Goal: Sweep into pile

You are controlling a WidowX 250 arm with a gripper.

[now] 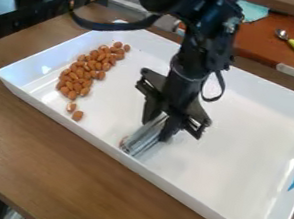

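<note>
Table (68, 172) beneath tray (167, 182) holding almonds (85, 73).

My gripper (160, 127): holding metal tool (148, 137), tilted | white tray (240, 143): almonds (90, 65) clustered at view's left, two just beside

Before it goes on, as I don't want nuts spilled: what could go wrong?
The two stray nuts lie near the tray wall, so a sweep might pin them there. The metal tool slants from the hand towards that wall and might twist if it catches. A hard push could scatter the main cluster.
</note>
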